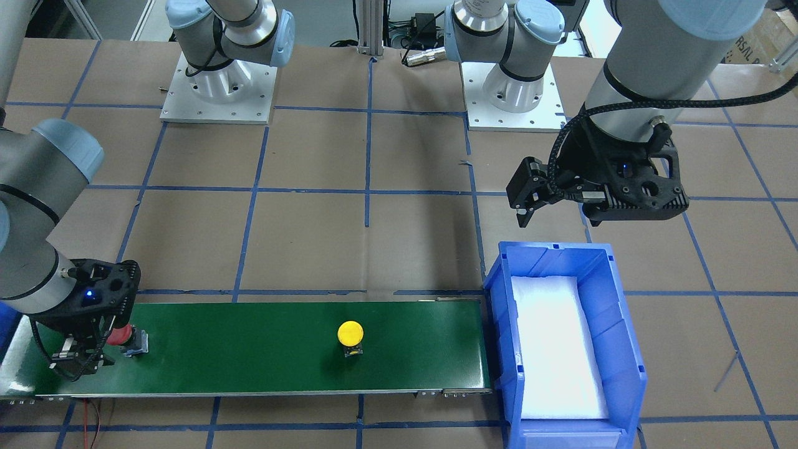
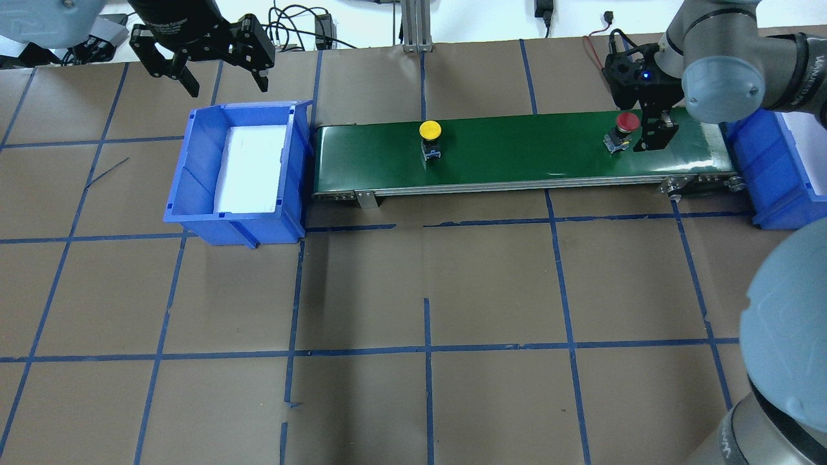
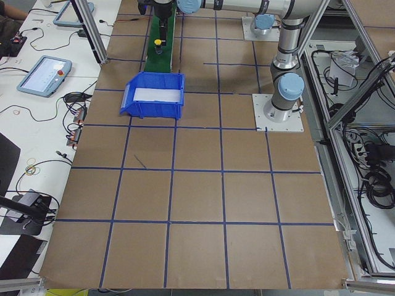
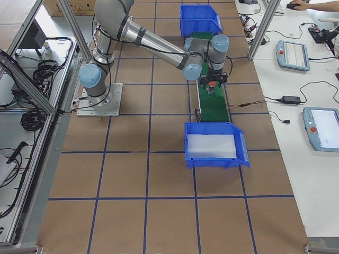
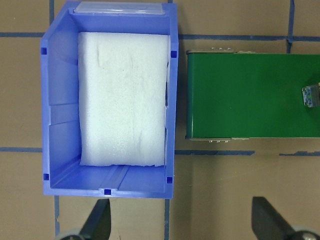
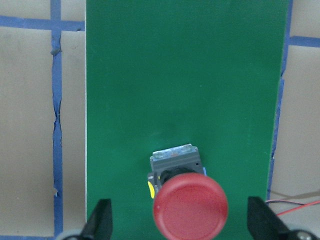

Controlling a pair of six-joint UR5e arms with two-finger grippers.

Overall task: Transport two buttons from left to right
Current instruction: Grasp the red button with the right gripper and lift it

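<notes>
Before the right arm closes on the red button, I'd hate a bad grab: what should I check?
1. Right gripper open: ok, fingers spread wide.
2. Red button centred between the fingers: ok in the wrist view.
3. Red button upright on the green belt: ok, it stands cap up.
4. Yellow button clear of the grab: ok, mid-belt, well apart.
5. Left gripper out of the way: ok, open by the blue bin at the belt's other end.
</notes>
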